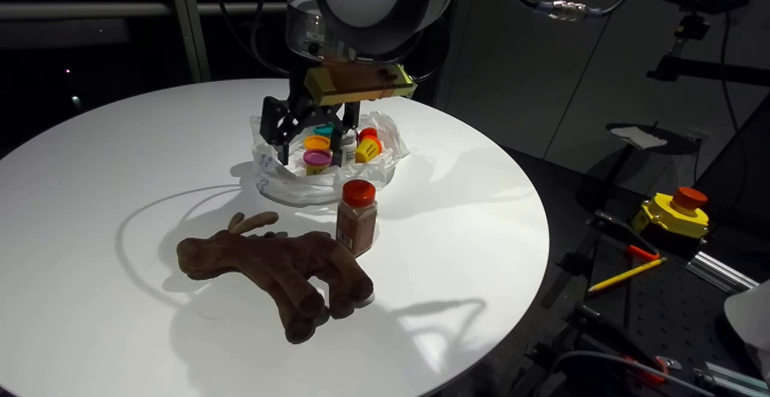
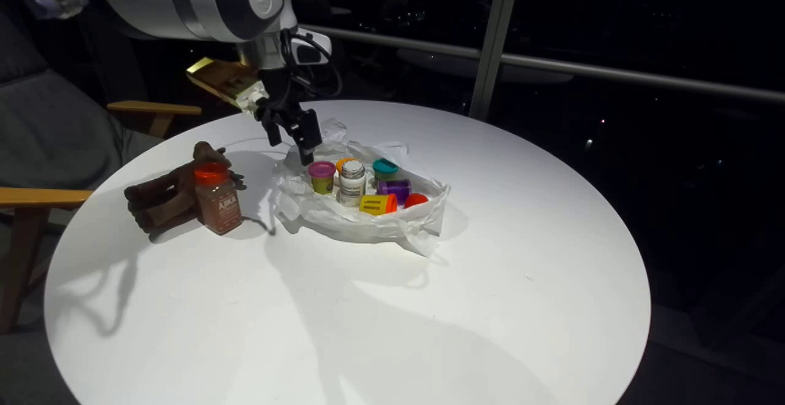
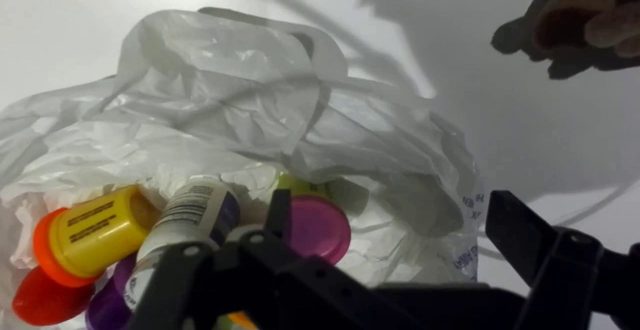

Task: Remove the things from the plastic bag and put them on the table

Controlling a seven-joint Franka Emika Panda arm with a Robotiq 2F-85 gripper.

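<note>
In an exterior view, the surface lay open to the right of the plastic bag; the plush animal and red-capped jar obstructed the left. Inside it, the white bottle stood close among small jars, leaving little room between.

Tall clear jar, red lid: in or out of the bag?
Out. In both exterior views the clear jar stands upright on the table; an exterior view shows a gap between it and the plastic bag.

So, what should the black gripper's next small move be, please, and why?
Probably nudge the open black gripper sideways, centring it on the round, pink-lidded yellow plastic tub: in the wrist view, one finger overlaps the lid, the other stands clear.
</note>
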